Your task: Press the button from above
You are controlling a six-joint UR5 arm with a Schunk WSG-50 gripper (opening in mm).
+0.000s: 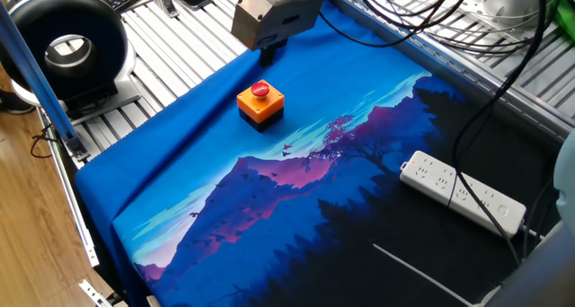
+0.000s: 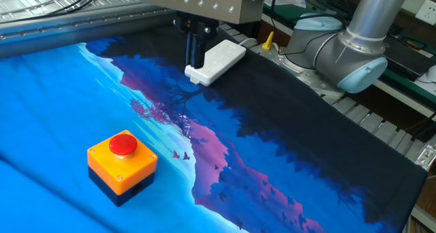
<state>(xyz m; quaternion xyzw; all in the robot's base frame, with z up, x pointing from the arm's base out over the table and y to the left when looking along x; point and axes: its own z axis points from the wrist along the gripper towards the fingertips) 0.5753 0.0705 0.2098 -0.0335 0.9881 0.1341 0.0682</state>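
Observation:
The button (image 1: pixel 260 90) is a round red cap on a small orange box with a black base, standing on the blue part of the printed cloth; it also shows in the other fixed view (image 2: pixel 123 144). My gripper (image 1: pixel 269 48) hangs in the air just beyond the button, higher than its cap and not touching it. In the other fixed view the gripper (image 2: pixel 193 61) shows two dark fingers (image 2: pixel 189 49) pointing straight down, pressed together and holding nothing. They stand well behind the button, high above the cloth and well away from the white power strip.
A white power strip (image 1: pixel 461 192) with its cable lies on the dark part of the cloth (image 1: pixel 269 199); it also shows in the other fixed view (image 2: pixel 215 62). A black round device (image 1: pixel 65 48) stands off the cloth at one corner. Cables hang over the far edge.

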